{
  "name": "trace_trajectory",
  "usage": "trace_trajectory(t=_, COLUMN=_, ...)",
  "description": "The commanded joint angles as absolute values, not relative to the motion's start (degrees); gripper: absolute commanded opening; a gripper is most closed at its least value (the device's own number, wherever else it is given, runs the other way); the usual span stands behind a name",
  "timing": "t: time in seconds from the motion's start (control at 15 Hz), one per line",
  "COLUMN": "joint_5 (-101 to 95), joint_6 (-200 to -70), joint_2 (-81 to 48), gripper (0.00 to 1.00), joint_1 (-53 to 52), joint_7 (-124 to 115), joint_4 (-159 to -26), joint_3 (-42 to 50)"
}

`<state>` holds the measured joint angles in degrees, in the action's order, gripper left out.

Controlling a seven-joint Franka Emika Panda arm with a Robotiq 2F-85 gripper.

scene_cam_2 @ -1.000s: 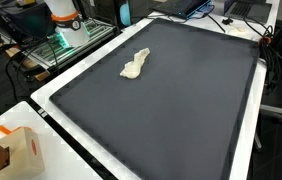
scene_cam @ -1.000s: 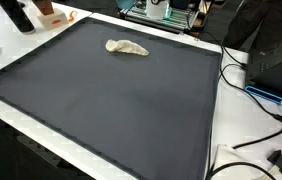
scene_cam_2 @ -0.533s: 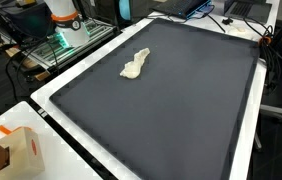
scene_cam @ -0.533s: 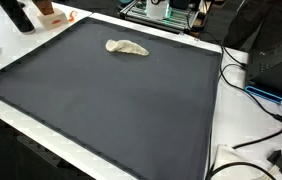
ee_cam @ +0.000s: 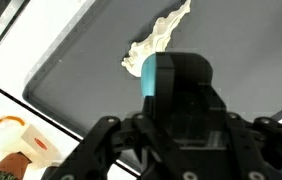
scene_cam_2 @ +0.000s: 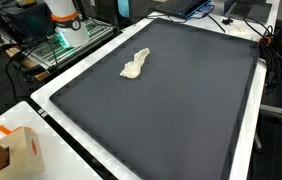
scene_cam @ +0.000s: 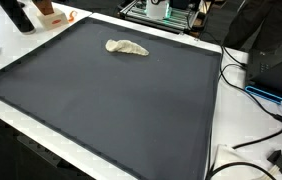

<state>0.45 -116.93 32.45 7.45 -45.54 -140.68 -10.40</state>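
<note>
At the wrist, closest in, the pincer (ee_cam: 181, 160) fills the lower half of the view. Its links are splayed wide toward 8 and 4 o'clock with a teal-blue object held between them, and its tips end near the middle of the view. Past its dark body, at about 12 o'clock, a crumpled beige cloth (ee_cam: 159, 38) lies flat on the dark mat (ee_cam: 91, 75), clear of the pincer and touching nothing else. At 8 o'clock in that same view an orange-and-white carton (ee_cam: 26, 150) stands on the white worktop (ee_cam: 11, 95), just off the mat's edge.

From across the room, in both exterior views, the cloth is the only thing on the mat. In an exterior view it sits toward 11 o'clock of the mat's middle (scene_cam: 126, 47), near the far edge. In an exterior view it is a long, twisted strip at about 10 o'clock (scene_cam_2: 134, 65), with the carton (scene_cam_2: 16, 150) down in the 7 o'clock corner, well apart from it. Black cables (scene_cam: 253, 92) trail over the worktop's rim (scene_cam: 231, 160) at 3 o'clock.

Compared with half a second and a full second ago, the held object has moved up a little, but the cloth keeps the same spot and folds, and the carton and cables have not shifted.
</note>
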Motion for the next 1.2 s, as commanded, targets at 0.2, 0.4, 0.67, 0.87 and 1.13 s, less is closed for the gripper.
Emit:
trace_trajectory(t=0.2, joint_5=1.6, joint_6=-118.2, joint_2=31.5, gripper=0.25, joint_1=6.1, joint_7=-43.0, joint_4=-141.1, joint_3=-7.8)
trace_trajectory(t=0.4, joint_5=6.5, joint_6=-124.4, joint_2=30.8, gripper=0.25, joint_1=4.5, joint_7=-33.0, joint_4=-143.8, joint_3=-2.3)
trace_trajectory(t=0.67, joint_5=16.1, joint_6=-129.9, joint_2=29.9, gripper=0.25, joint_1=2.4, joint_7=-14.1, joint_4=-147.4, joint_3=5.8)
trace_trajectory(t=0.87, joint_5=22.8, joint_6=-130.8, joint_2=29.0, gripper=0.25, joint_1=-0.2, joint_7=0.1, joint_4=-149.1, joint_3=12.4)
trace_trajectory(t=1.13, joint_5=32.7, joint_6=-127.3, joint_2=27.3, gripper=0.25, joint_1=-1.6, joint_7=18.5, joint_4=-149.8, joint_3=18.6)
